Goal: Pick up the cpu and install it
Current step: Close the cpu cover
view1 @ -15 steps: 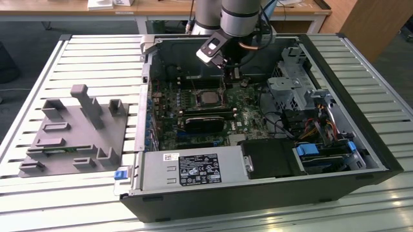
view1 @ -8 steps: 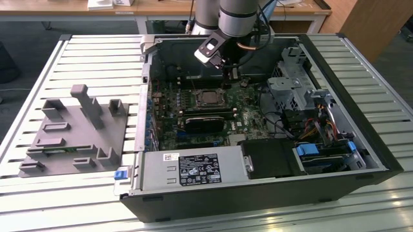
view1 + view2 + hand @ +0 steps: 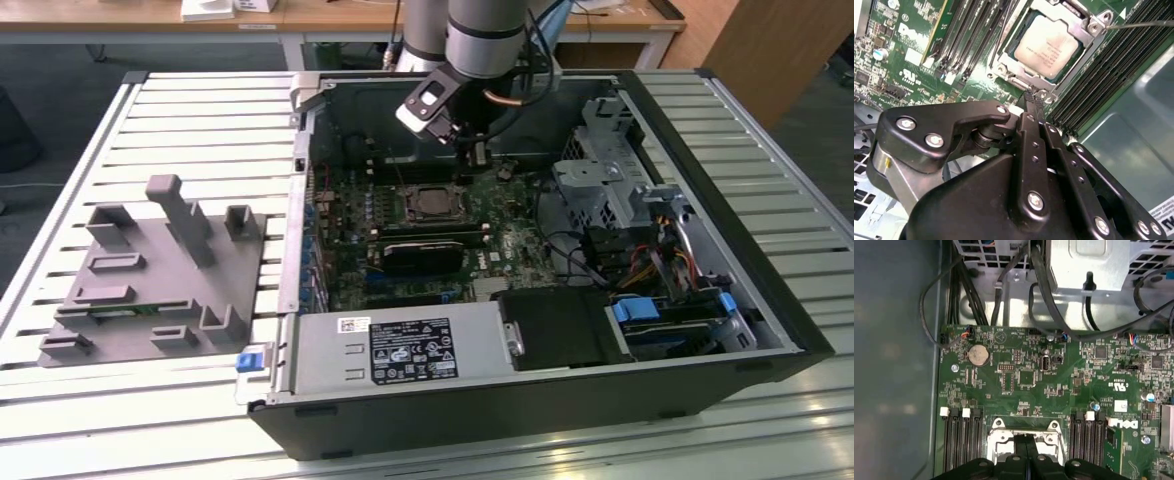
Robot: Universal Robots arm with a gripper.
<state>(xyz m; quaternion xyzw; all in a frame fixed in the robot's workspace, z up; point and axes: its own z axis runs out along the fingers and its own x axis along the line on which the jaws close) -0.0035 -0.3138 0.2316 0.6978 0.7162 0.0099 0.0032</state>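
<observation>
The cpu point(image 3: 1050, 43) sits flat in its socket point(image 3: 1089, 30) on the green motherboard point(image 3: 507, 245), inside the open computer case point(image 3: 747, 330). The gripper point(image 3: 1033, 95) hangs just beside the socket's edge, fingers pressed together, holding nothing. Gray fixture point(image 3: 147, 275) lies well apart, on the table point(image 3: 200, 120).

An open computer case point(image 3: 694, 180) lies at centre frame of the exterior view on a slatted white counter point(image 3: 200, 120), its green motherboard point(image 3: 400, 230) exposed. A gray fixture plate point(image 3: 147, 270) sits at left, and a silver power supply point(image 3: 394, 350) fills the case's lower edge.
</observation>
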